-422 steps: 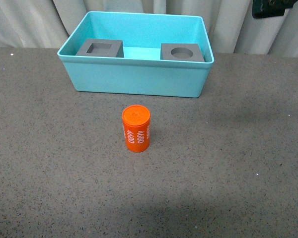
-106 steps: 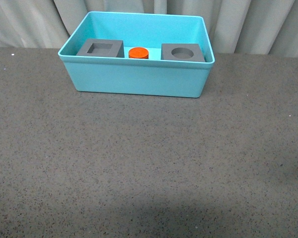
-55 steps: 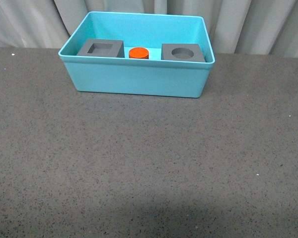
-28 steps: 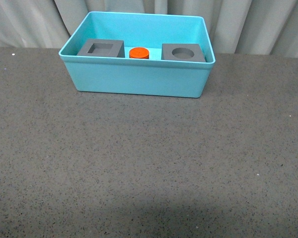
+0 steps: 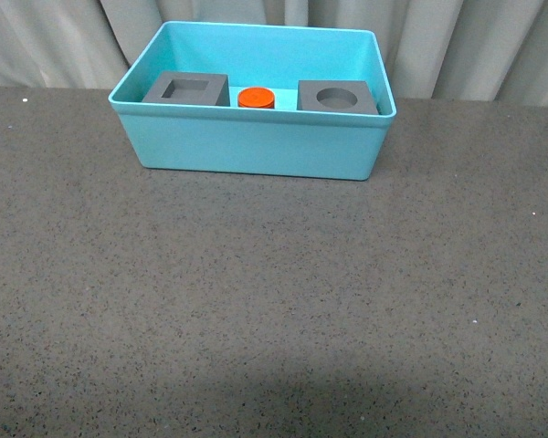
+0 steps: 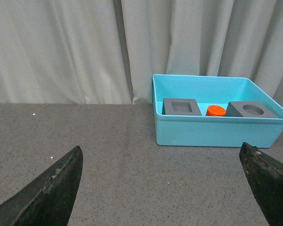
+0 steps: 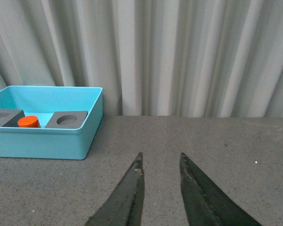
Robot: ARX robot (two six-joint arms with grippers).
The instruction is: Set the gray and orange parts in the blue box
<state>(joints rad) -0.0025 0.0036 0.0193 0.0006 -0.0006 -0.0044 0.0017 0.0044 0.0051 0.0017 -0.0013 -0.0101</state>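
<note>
The turquoise box (image 5: 256, 146) stands at the far middle of the table. Inside it sit the gray cube with a square recess (image 5: 187, 89) on the left, the orange cylinder (image 5: 256, 98) in the middle and the gray cube with a round recess (image 5: 336, 97) on the right. Neither arm shows in the front view. My left gripper (image 6: 162, 153) is open and empty above bare table, well back from the box (image 6: 217, 132). My right gripper (image 7: 161, 157) is shut and empty above the table, to the side of the box (image 7: 42, 139).
The dark speckled tabletop (image 5: 274, 301) stretches in front of the box. Pale curtains (image 5: 475, 46) hang behind the table's far edge.
The orange cylinder stood on the table in front of the box 7.7 s ago and has been inside it for the last two seconds. A dark arm part at the upper right has left view.
</note>
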